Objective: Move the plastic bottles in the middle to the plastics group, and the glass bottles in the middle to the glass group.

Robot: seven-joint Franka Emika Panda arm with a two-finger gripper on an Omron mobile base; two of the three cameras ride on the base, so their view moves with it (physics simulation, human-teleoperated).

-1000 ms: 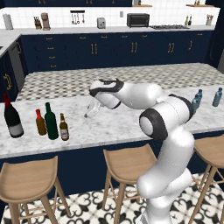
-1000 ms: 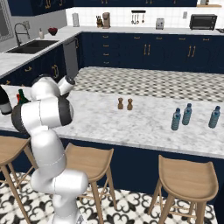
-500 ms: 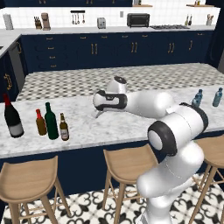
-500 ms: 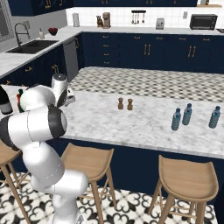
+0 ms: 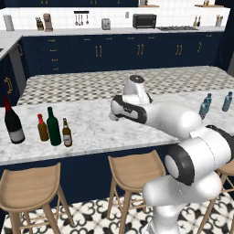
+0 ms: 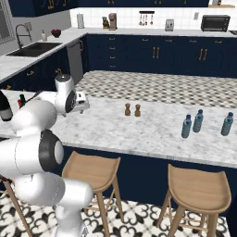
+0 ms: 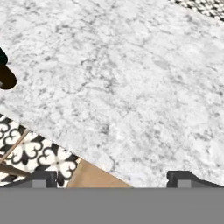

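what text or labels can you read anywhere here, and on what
No text can be read in these pictures.
big dark wine bottle: white label, nothing legible on it.
slim brown beer bottle: pale label, too small to read.
tall green bottle: no label visible.
small amber bottle: no readable label.
teal-blue water bottles: no readable print.
toaster oven on the back counter: no readable markings.
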